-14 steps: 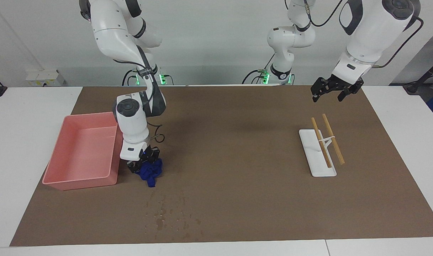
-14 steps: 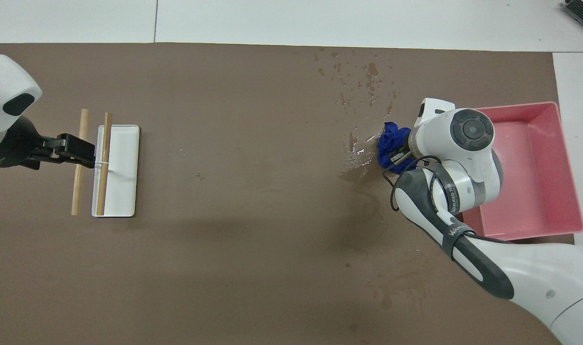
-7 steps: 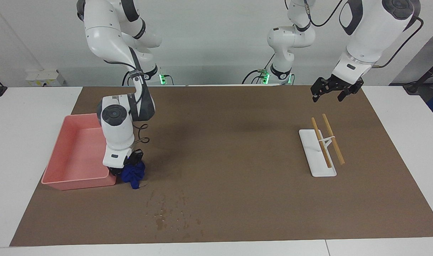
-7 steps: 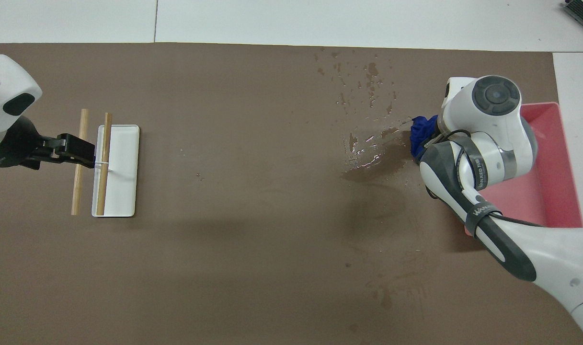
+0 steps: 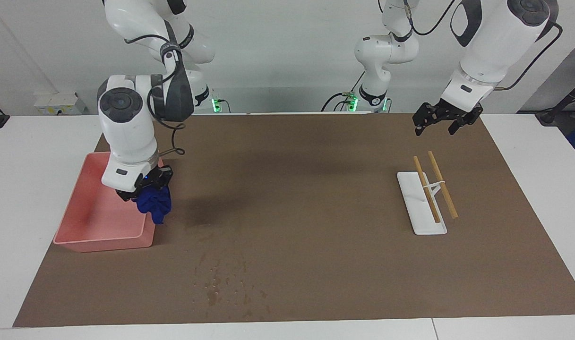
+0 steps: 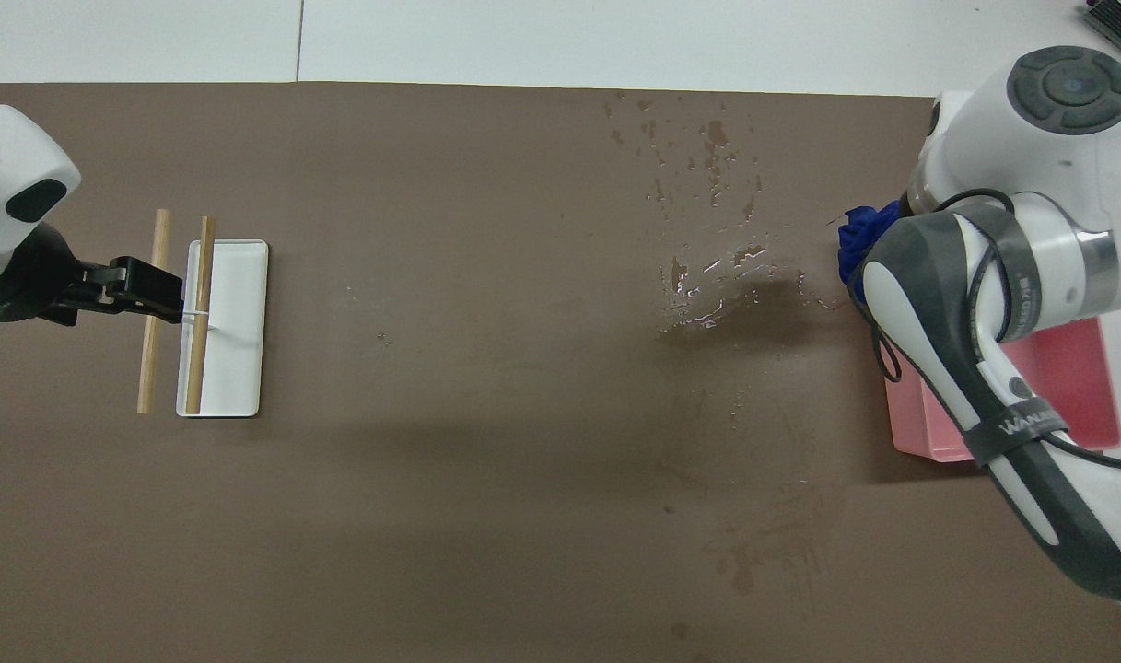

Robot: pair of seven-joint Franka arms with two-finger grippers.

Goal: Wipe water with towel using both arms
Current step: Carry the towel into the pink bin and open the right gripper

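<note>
Brown mat (image 5: 315, 189), pink tray (image 5: 79, 236), towel (image 5: 152, 203) above.

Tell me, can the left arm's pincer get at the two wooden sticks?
Probably yes. The left pincer hangs open in the air, empty, with nothing between it and the two wooden sticks held up along the white tray.

White table (image 5: 27, 156) covered by a brown mat (image 5: 306, 165).
On the mat: pink tray (image 5: 86, 222), white holder (image 5: 417, 208) bearing two wooden sticks (image 5: 441, 184), and scattered water (image 5: 221, 281).
</note>
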